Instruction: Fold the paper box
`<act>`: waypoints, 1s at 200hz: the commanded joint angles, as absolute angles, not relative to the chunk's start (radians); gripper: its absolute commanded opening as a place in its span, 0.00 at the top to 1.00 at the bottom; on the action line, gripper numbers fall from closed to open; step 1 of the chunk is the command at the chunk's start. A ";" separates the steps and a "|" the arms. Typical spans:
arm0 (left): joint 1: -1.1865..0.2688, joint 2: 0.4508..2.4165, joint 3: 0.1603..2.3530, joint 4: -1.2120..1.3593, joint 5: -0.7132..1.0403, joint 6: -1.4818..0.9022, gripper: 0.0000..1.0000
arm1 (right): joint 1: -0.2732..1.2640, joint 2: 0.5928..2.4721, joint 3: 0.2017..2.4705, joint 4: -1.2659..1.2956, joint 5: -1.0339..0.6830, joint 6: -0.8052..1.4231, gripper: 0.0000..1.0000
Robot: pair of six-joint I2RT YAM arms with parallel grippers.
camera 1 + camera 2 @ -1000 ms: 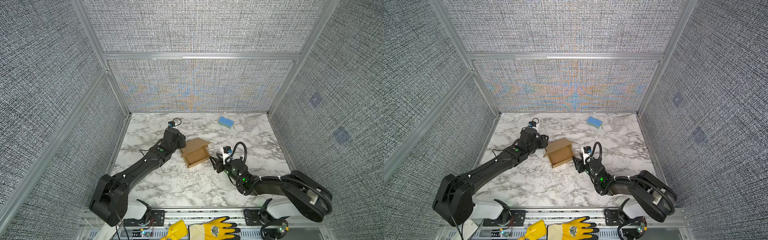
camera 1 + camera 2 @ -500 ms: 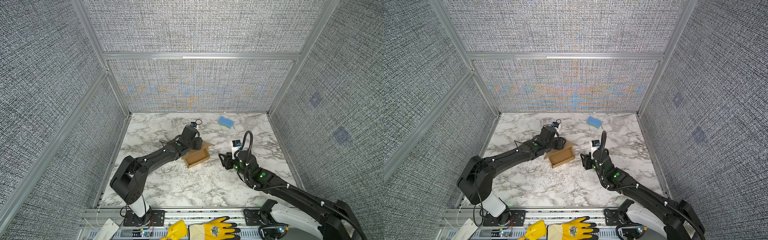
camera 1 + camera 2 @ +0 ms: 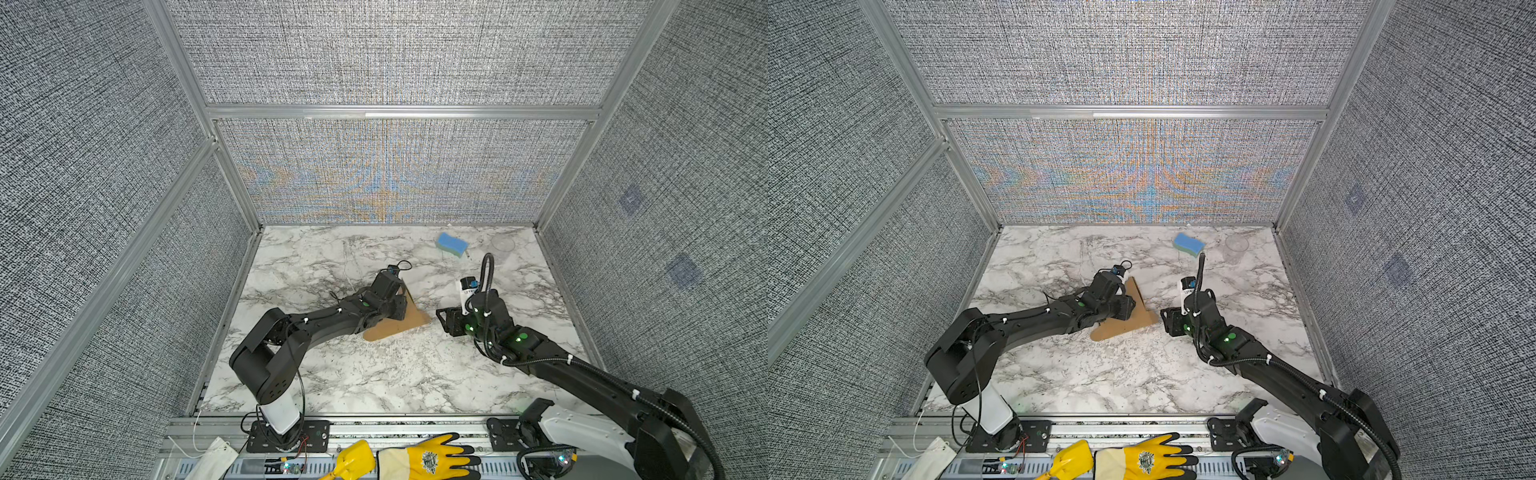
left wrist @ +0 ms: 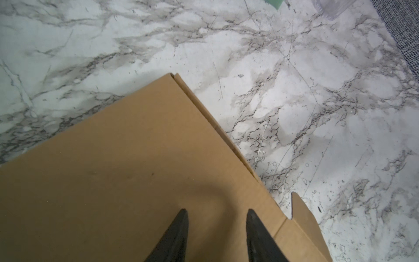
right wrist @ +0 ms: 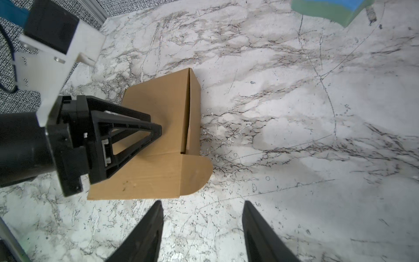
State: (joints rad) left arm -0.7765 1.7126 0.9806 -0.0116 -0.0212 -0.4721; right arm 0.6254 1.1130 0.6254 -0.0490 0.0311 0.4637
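The paper box (image 3: 411,321) (image 3: 1136,318) is brown cardboard lying near the middle of the marble floor, its lid down flat. My left gripper (image 3: 397,309) (image 3: 1125,309) stands open, with both fingertips on the lid's top (image 4: 136,170) and nothing between them. In the right wrist view the box (image 5: 172,118) shows a rounded flap (image 5: 196,174) sticking out above the marble. My right gripper (image 3: 444,322) (image 3: 1169,323) is open just right of the box, its tips (image 5: 203,204) over bare marble beside that flap, apart from it.
A blue sponge (image 3: 452,244) (image 3: 1188,244) lies at the back right, a clear cup (image 3: 1236,246) beside it. A yellow glove (image 3: 419,459) rests on the front rail. Fabric walls close in the left, back and right.
My left arm has swung right, from beside the box to over it, and the raised lid is now down flat. My right gripper has drawn slightly right.
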 commanded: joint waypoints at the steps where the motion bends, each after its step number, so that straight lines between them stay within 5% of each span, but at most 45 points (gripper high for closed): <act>1: -0.780 1.723 0.967 0.015 -0.005 -0.492 0.55 | 0.617 1.145 0.646 -0.045 -0.021 0.464 0.43; 84: -0.778 1.585 1.073 -0.233 -0.146 -0.530 0.52 | 0.608 1.298 0.721 -0.034 -0.096 0.419 0.42; 200: -0.772 1.270 0.663 -0.199 -0.088 -0.758 0.51 | 0.609 1.444 0.757 0.010 -0.200 0.413 0.40</act>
State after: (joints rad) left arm -0.7719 1.2934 0.7204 -0.2611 -0.1268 -0.6975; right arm 0.6079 1.4231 0.7582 -0.0254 -0.1673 0.4114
